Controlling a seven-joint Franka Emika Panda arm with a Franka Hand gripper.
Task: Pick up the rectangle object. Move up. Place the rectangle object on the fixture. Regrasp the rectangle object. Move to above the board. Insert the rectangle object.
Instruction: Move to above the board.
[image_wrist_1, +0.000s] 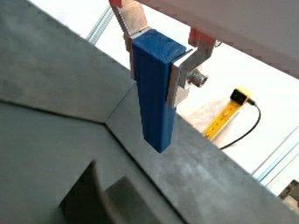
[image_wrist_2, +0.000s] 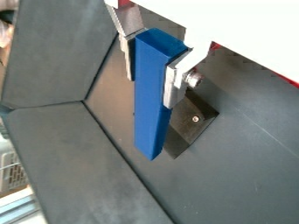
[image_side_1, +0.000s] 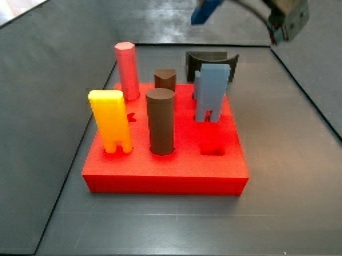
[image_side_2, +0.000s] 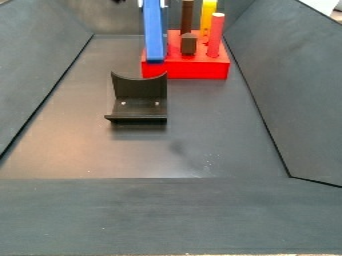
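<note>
My gripper (image_wrist_1: 155, 63) is shut on the upper end of the rectangle object (image_wrist_1: 155, 105), a saturated-blue square bar slanting down from the silver fingers (image_wrist_2: 173, 80). In a side view the bar (image_side_2: 154, 35) hangs in the air above the floor. The fixture (image_side_2: 138, 100), a black U-shaped block, stands on the floor nearer the camera. In a wrist view the fixture (image_wrist_2: 187, 127) shows just behind the bar's lower end. The red board (image_side_1: 167, 172) lies beyond it. Only the bar's blurred tip (image_side_1: 205, 12) shows at the upper edge of the other side view.
Standing in the board are a yellow peg (image_side_1: 107, 120), a pink cylinder (image_side_1: 128, 70), a dark brown cylinder, a short dark brown block and a light-blue peg (image_side_1: 210, 95). Sloping dark walls (image_side_2: 47, 90) enclose the floor. A yellow tool with a cable (image_wrist_1: 230, 112) lies outside.
</note>
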